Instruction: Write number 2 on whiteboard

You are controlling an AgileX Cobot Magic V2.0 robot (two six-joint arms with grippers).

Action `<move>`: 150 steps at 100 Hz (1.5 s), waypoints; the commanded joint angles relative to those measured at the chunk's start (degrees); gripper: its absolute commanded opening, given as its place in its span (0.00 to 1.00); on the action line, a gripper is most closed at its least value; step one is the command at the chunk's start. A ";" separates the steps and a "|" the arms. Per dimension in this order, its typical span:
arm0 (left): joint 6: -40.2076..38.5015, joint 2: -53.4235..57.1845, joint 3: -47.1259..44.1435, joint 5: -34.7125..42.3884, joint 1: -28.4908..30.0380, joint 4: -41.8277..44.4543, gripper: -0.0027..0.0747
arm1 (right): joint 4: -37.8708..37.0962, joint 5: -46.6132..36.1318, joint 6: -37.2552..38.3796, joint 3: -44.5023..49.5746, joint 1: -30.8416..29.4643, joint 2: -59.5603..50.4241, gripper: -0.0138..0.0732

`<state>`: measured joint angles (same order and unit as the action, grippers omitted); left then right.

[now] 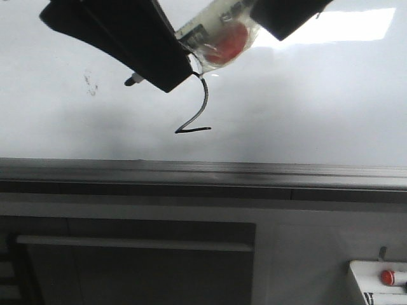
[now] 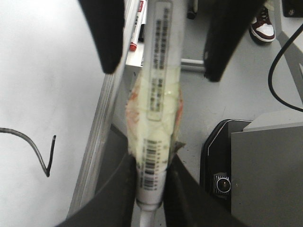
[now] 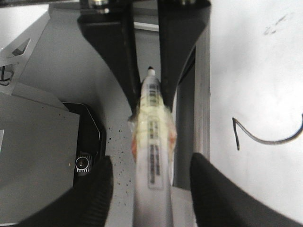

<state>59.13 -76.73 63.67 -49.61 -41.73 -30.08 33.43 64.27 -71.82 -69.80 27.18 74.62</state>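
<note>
The left hand is closed on a marker, its two fingers pinching the barrel near one end. The barrel is wrapped in yellowish tape, with something red under the wrap that is too blurred to identify. The printing on the barrel cannot be read.

The right hand is wide open. Its fingers stand on either side of the same marker, and a gap shows on both sides. In the front view both hands are cut off by the top edge, and the left one covers much of the marker, so only a short pale tip pokes out beside it.

The number 2 lies on the whiteboard, near the grey frame edge. Its curved top runs up under the left hand and the taped marker, so the start of the stroke is hidden. Each wrist view shows only part of the digit.

A few dark smudge specks sit on the board, apart from the digit. A small white tray holding markers, one with a red end, is cropped at the lower corner of the front view.
</note>
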 commanded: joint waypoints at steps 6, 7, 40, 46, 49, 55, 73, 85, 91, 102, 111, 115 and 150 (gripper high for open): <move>-7.88 2.21 1.94 1.55 -0.44 4.93 0.08 | -1.71 -0.12 5.60 -2.41 -3.16 -4.12 0.58; -8.51 2.21 1.94 1.55 -0.44 6.20 0.08 | -2.02 0.33 5.86 -2.41 -3.40 -4.32 0.58; -23.56 12.30 -5.38 9.55 10.55 14.52 0.08 | -3.17 6.06 18.91 -1.81 -17.81 -13.55 0.58; -25.11 14.37 -8.57 13.50 14.17 14.41 0.08 | -3.17 5.94 19.98 -1.00 -19.76 -15.28 0.58; -26.15 15.32 -10.45 15.23 16.39 14.41 0.08 | -3.17 5.94 20.11 -0.49 -20.41 -16.00 0.58; -29.35 17.00 -13.30 19.40 19.88 14.12 0.08 | -3.17 5.54 20.40 0.62 -21.07 -17.52 0.58; -31.53 17.36 -20.50 31.69 29.32 6.14 0.08 | -3.17 4.43 20.37 2.77 -21.12 -19.35 0.58; -31.53 15.64 -22.92 38.18 31.54 3.87 0.08 | -2.83 4.57 20.46 2.77 -21.12 -19.44 0.58; -31.53 14.33 -23.04 40.26 31.54 3.87 0.08 | -2.69 4.45 20.46 2.77 -21.12 -19.44 0.58; -31.53 11.76 -23.04 42.52 31.44 3.77 0.08 | -2.42 4.45 20.46 2.77 -21.12 -19.44 0.58; -31.53 10.17 -23.04 42.38 31.44 3.77 0.08 | -2.42 4.45 20.46 2.77 -21.12 -19.44 0.58; -31.53 9.72 -23.04 42.07 31.44 3.77 0.08 | -2.42 4.45 20.46 2.77 -21.12 -19.44 0.58; -31.53 11.13 -23.04 40.50 31.44 3.89 0.50 | -2.37 1.63 24.71 2.77 -21.33 -19.44 0.58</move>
<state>28.09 -67.64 39.24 -11.86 -10.36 -25.37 29.17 69.78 -49.11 -65.72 6.47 55.93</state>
